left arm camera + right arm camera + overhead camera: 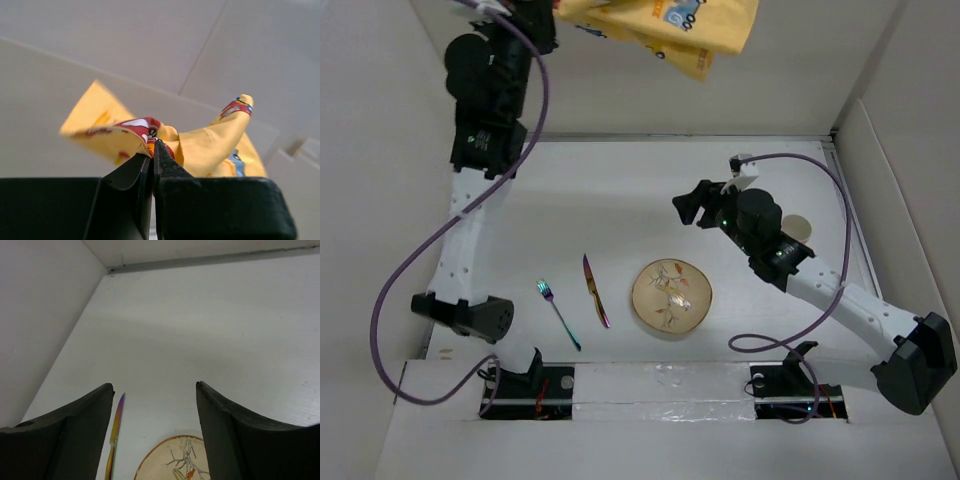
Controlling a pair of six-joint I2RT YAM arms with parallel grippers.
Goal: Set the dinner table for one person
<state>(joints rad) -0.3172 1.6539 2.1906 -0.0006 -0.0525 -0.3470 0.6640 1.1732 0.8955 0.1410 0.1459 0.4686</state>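
High above the dinner table [620, 190], my left gripper [548, 14] is shut on a bunched edge of a yellow cloth placemat [660, 25] printed with cartoon cars. In the left wrist view the cloth [210, 145] fans out from between the closed jaws of that gripper [154, 145]. On the table lie a round beige plate [671, 296] with a branch design, an iridescent knife [595, 290] to its left, and a fork [558, 315] further left. My right gripper [692, 210] hovers open and empty just behind the plate [175, 460], with the knife [116, 427] well below it on the table.
Off-white panels [380, 200] wall the table on the left, back and right. A small beige round object [800, 228] is partly hidden behind the right arm. Purple cables [410, 260] loop from both arms.
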